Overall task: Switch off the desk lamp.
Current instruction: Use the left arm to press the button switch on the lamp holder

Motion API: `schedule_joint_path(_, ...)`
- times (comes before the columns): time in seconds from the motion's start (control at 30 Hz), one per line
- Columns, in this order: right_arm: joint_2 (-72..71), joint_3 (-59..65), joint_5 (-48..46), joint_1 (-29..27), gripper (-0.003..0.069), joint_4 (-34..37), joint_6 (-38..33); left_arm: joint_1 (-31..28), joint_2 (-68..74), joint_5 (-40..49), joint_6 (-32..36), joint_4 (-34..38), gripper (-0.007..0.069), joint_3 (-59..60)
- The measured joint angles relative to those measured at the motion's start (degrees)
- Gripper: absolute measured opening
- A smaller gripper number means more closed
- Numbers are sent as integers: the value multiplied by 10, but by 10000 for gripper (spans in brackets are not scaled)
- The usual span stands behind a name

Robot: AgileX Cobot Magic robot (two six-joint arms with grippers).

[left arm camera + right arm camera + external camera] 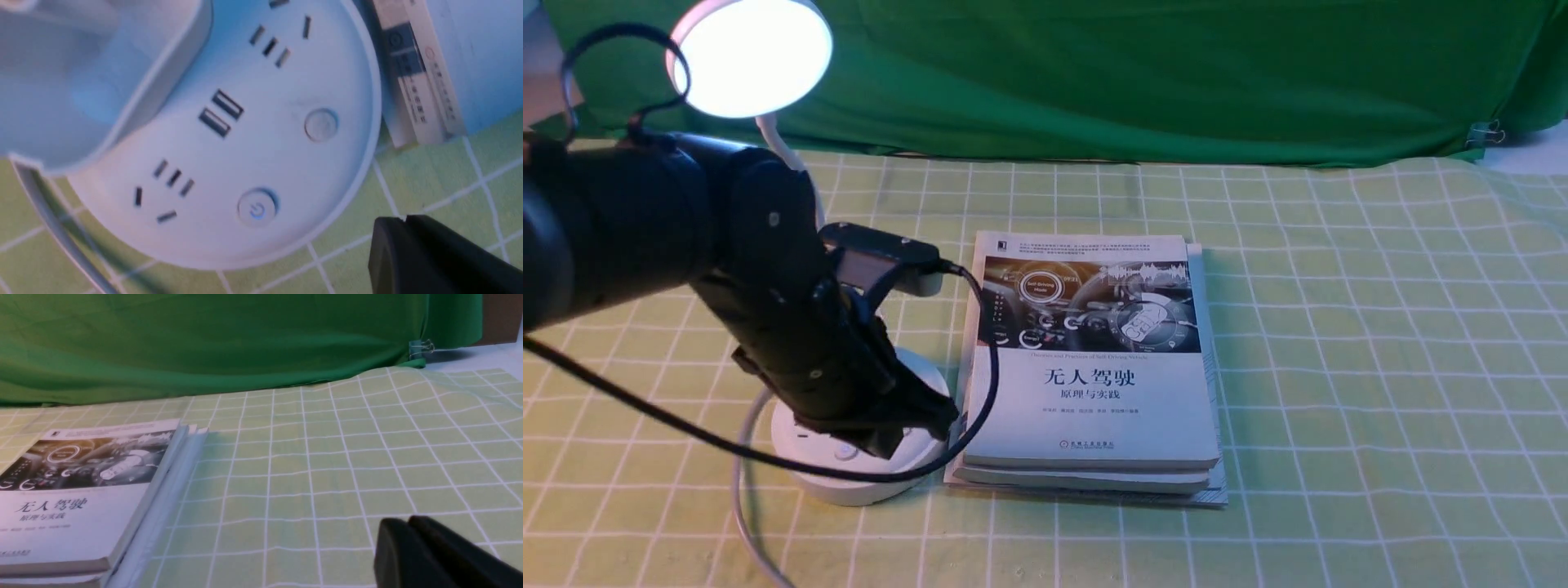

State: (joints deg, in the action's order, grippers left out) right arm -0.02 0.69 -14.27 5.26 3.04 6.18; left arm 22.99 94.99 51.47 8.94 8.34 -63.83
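Observation:
The desk lamp is lit: its round disc head point(752, 57) glows at the back left, and its thin neck drops behind my left arm. My left gripper point(934, 420) is shut and empty, just above the right part of the round base point(849, 483). In the left wrist view the base point(286, 171) shows sockets, a blue-lit power button point(257, 209) and a plain round button point(321, 124). The shut fingertips point(404, 220) hang over the cloth beside the base rim, apart from both buttons. My right gripper point(408, 523) is shut and empty over the cloth.
A stack of books point(1094, 367) lies directly right of the base, its spine point(421, 81) close to the rim. The lamp's cup holder point(81, 81) rises over the base. A white cord point(739, 490) runs toward the table's front edge. Green cloth point(1176, 73) hangs behind.

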Motion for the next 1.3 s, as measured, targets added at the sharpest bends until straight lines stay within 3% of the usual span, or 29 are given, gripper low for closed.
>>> schedule_joint_path(0.4,0,0,0,0,29,0,0,-3,93,6,-12,-30,2,-65)
schedule_joint_path(1.3,0,0,0,0,29,0,0,-7,105,-3,-35,-31,2,-72)
